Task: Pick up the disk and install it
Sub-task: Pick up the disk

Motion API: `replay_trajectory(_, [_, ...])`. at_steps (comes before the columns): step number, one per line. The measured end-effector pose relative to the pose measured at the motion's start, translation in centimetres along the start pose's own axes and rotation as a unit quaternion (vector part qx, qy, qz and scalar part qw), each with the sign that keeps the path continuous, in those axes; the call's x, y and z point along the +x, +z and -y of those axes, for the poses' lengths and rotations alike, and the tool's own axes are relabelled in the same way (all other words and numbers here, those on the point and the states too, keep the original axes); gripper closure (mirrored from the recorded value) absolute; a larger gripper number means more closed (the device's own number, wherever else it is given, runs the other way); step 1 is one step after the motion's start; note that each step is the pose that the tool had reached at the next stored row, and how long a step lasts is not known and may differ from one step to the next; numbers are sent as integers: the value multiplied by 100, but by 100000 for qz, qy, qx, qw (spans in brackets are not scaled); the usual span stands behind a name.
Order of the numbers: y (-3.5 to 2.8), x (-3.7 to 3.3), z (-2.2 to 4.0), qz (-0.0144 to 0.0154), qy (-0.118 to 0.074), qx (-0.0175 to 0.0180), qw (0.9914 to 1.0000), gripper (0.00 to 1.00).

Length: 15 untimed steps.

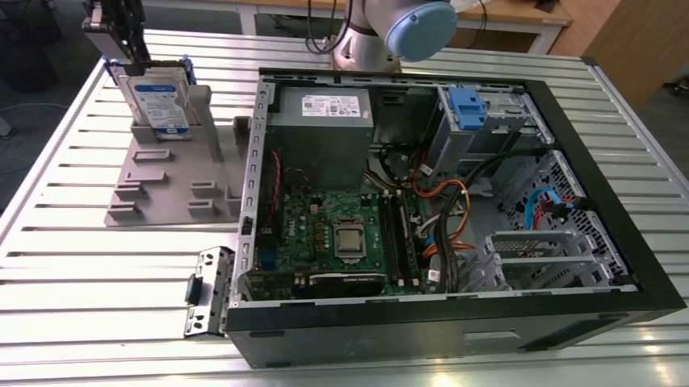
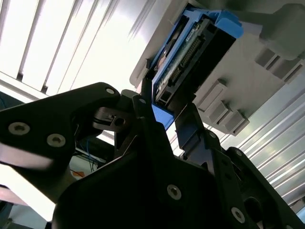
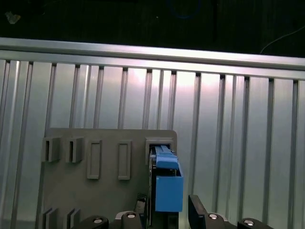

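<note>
The disk (image 1: 161, 101), silver with a white-and-blue label and blue side rails, stands on edge in the grey slotted stand (image 1: 161, 189) at the exterior view's upper left. My gripper (image 1: 127, 60) sits on the disk's top edge, its black fingers part open around it. In the second wrist view the gripper (image 2: 164, 102) is around the end of the disk (image 2: 190, 52) by its blue rail. In the first wrist view the blue rail of the disk (image 3: 167, 183) runs between the fingers of the gripper (image 3: 164, 214), over the stand (image 3: 95, 191).
An open computer case (image 1: 646, 266) lies on the slatted metal table (image 1: 64, 322), to the exterior view's right of the stand. It holds a motherboard, cables and a blue-fronted drive bay (image 1: 465, 105) at its far side. A loose metal bracket (image 1: 210, 290) lies by the case's near corner.
</note>
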State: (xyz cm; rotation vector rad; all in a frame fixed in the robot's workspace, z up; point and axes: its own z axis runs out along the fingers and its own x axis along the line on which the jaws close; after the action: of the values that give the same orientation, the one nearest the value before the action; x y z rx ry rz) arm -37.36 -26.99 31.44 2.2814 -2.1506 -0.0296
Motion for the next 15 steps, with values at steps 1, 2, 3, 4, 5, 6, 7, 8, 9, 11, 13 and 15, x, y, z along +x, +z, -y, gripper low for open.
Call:
replay_trajectory(1, [18,0,-2,-1,-14,-2,100000,53])
replay_trajectory(2, [35,0,-3,-5,-31,-9,100000,53])
replay_trajectory(3, [53,0,-5,-7,-44,-7,100000,53])
replay_trajectory(4, [72,0,-7,-6,-55,-8,100000,53])
replay_trajectory(5, [90,0,-10,-4,-69,-3,100000,53])
replay_trajectory(6, [108,0,-13,-6,-87,-2,100000,53])
replay_trajectory(7, [128,0,-16,-6,-106,-1,100000,53])
replay_trajectory(8, [146,0,-19,-5,-124,-4,100000,53])
replay_trajectory(9, [164,0,-21,-8,-145,-7,100000,53])
replay_trajectory(11, [200,0,-23,-7,-185,-5,100000,53])
replay_trajectory(13, [235,0,-22,-9,-196,-8,100000,53])
replay_trajectory(15, [273,1,-22,-8,-202,-10,100000,53])
